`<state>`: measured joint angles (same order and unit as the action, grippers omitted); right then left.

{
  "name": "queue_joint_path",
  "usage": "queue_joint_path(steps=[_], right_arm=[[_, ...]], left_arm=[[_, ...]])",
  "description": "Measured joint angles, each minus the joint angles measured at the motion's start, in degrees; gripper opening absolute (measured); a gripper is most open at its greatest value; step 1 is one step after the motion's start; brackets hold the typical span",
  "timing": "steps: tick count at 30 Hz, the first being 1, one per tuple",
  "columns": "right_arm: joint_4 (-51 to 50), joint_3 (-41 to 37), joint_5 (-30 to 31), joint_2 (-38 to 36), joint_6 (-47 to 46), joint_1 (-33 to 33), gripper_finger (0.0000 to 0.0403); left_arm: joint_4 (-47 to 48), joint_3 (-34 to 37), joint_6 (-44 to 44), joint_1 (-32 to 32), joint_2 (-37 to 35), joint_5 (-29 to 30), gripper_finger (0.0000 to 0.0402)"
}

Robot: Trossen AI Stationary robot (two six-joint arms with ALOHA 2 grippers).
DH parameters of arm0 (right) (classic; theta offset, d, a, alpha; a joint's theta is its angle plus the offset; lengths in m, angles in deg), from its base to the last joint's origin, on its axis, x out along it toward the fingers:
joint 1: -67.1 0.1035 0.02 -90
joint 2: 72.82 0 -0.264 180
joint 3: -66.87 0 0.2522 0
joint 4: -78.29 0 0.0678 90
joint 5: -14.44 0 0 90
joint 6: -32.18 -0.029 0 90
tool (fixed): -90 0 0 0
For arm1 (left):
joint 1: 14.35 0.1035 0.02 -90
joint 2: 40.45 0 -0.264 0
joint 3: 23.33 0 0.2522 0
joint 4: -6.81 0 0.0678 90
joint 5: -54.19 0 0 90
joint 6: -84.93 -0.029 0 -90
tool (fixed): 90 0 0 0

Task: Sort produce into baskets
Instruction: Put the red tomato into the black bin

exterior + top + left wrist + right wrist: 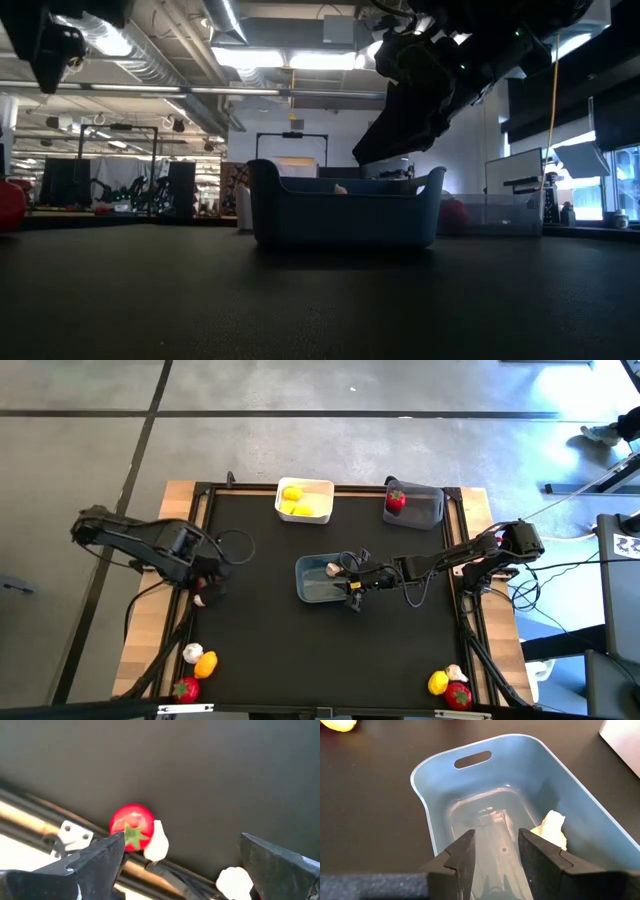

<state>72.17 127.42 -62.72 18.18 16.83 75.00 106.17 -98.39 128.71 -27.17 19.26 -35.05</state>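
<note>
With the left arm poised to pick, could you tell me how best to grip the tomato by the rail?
Grip the tomato round its red body, coming straight down over its green top, which faces up. Probably set the left gripper's open fingers on the sides clear of the garlic close beside it.

A black mat (280, 650) covers the counter (175, 495), whose pale wooden edge shows along both sides beneath a dark metal frame (200, 520). Black cables (235, 545) loop across the mat and trail off the counter's right side (525, 585). Around it lies a grey concrete floor (300, 400) crossed by dark seams. At table height, the room behind shows a ceiling of bright strip lights (290, 60) and exposed ducting (160, 50), with a dark doorway-like frame (290, 150) against the far wall and a yellow cord (551, 130) hanging at right.
</note>
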Motion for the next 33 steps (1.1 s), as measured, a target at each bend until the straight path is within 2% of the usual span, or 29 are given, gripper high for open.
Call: queue_joint_path(steps=[6,12,20,26,29,33], right_arm=[[0.0,0.0,0.0,0.0,0.2,0.0,0.0149],[-0.1,0.0,0.0,0.0,0.2,0.0,0.0149],[-0.1,0.0,0.0,0.0,0.3,0.0,0.0149],[-0.1,0.0,0.0,0.0,0.3,0.0,0.0149],[0.0,0.0,0.0,0.0,0.3,0.0,0.0149],[0.3,0.0,0.0,0.0,0.3,0.0,0.0149]], left_arm=[[1.1,0.0,-0.4,-1.5,3.4,3.8,0.0381],[2.2,0.1,-0.9,-1.8,7.5,5.0,0.0381],[2.1,8.1,-1.1,-1.8,10.3,4.5,0.0381],[-3.4,14.6,-1.3,-1.8,10.3,4.3,0.0381],[-6.3,14.9,-2.0,-1.7,11.6,3.9,0.0378],[-4.9,15.0,-3.5,-1.0,14.7,3.8,0.0369]])
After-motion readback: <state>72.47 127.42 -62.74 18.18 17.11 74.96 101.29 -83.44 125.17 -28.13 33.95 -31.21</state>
